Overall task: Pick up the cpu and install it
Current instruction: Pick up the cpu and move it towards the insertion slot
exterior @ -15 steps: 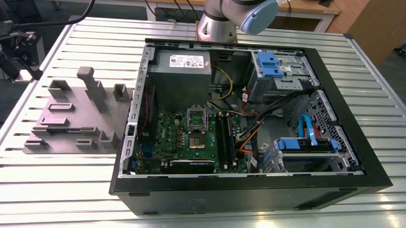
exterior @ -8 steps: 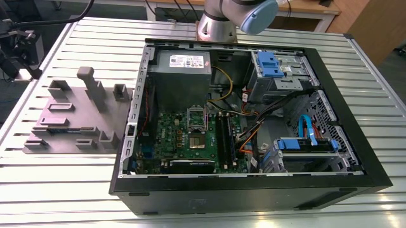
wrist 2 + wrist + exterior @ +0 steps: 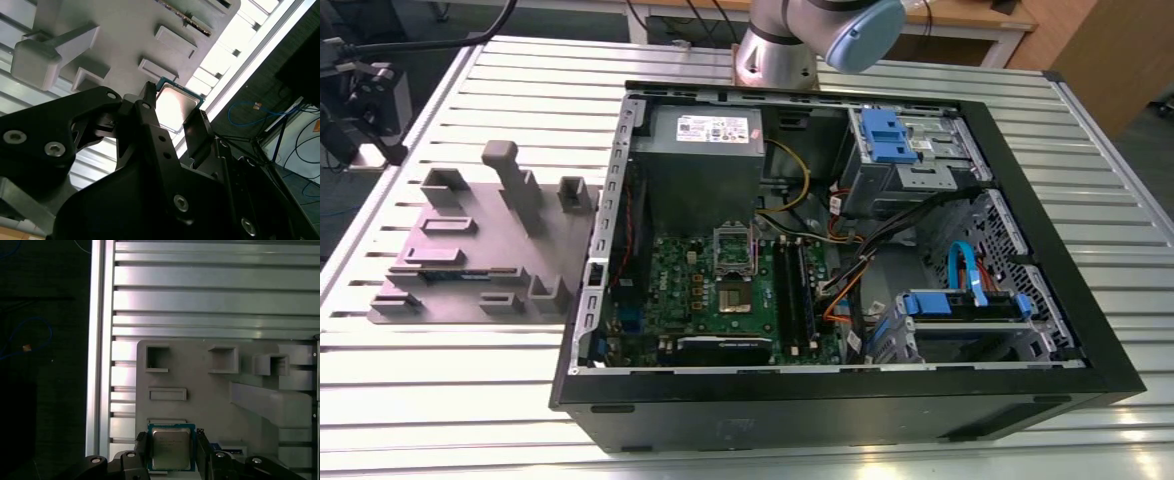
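as the tool grips, the cpu sits between its fingers.

Glare on cpu top and table slats beyond gripper; gripper body shadowed, floor dim.

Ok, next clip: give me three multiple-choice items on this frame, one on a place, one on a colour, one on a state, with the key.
1. The grey fixture lies:
A) on the exterior view's left of the computer case
B) on its right
C) inside it

2. The drive brackets in the case are:
A) red
B) blue
C) yellow

3. The gripper is:
A) open and empty
B) shut on a memory stick
C) shut on the cpu

Key:
1 A, it sits beside the case's outer wall.
2 B, their plastic is plainly blue.
3 C, in both wrist views the fingers clamp the cpu's edges.
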